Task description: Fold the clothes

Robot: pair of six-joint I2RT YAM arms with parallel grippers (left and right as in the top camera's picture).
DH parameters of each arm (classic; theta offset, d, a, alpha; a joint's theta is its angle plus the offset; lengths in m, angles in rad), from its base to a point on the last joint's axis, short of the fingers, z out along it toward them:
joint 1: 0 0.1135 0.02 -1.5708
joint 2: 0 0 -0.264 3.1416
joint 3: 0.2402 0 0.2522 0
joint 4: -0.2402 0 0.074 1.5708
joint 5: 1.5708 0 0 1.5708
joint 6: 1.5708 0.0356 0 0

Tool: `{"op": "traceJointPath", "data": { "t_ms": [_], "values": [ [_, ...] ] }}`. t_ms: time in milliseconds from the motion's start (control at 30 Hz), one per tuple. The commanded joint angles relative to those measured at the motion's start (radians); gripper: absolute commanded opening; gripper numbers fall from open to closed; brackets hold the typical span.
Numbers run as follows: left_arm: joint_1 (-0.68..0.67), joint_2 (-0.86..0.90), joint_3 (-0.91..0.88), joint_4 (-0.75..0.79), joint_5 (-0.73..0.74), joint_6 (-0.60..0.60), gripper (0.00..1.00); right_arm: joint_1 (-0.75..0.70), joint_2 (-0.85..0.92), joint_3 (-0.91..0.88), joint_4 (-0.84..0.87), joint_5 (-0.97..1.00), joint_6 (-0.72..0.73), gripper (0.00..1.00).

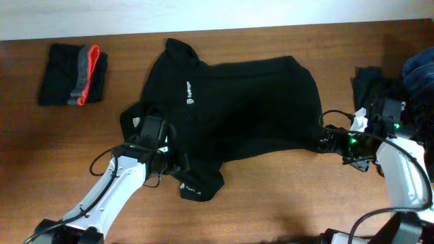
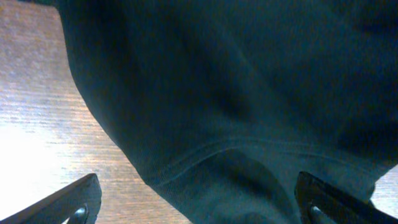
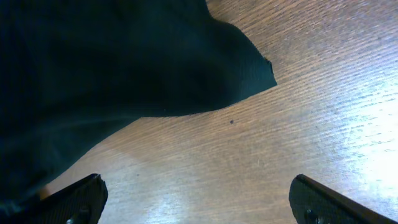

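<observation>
- The black shirt (image 1: 237, 112) lies rumpled at the middle of the table (image 1: 285, 203).
- The left gripper (image 2: 199, 208) is held wide open over a stitched hem; the right gripper (image 3: 199, 205), equally open, faces a shirt corner.
- The hem is best pinched squarely at its edge, one layer only.
- Fingertips are cropped; the folds beneath cannot be told.

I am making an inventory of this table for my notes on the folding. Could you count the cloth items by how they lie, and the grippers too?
Spread-out black shirt: 1
Folded bundle, black, grey and red: 1
Unfolded heap, dark and blue, at the right edge: 1
Open grippers: 2, left gripper and right gripper
Total: 5
</observation>
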State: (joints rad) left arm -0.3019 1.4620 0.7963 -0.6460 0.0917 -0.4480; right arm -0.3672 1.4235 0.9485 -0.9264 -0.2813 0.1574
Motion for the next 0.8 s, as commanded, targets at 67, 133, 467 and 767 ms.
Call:
{"op": "traceJointPath", "data": {
  "t_ms": [67, 133, 467, 767],
  "values": [
    [-0.003, -0.020, -0.011, 0.011, 0.010, -0.030, 0.99, -0.007, 0.086, -0.014, 0.031, -0.026, 0.017, 0.98],
    [-0.003, -0.020, -0.011, 0.011, 0.010, -0.030, 0.99, -0.007, 0.121, -0.014, 0.043, -0.026, 0.017, 0.99],
    [-0.003, -0.020, -0.011, 0.011, 0.010, -0.030, 0.99, -0.007, 0.229, -0.014, 0.138, -0.021, 0.016, 0.99],
    [-0.003, -0.020, -0.011, 0.011, 0.010, -0.030, 0.99, -0.007, 0.296, -0.015, 0.210, -0.026, 0.015, 0.99]
  ]
}}
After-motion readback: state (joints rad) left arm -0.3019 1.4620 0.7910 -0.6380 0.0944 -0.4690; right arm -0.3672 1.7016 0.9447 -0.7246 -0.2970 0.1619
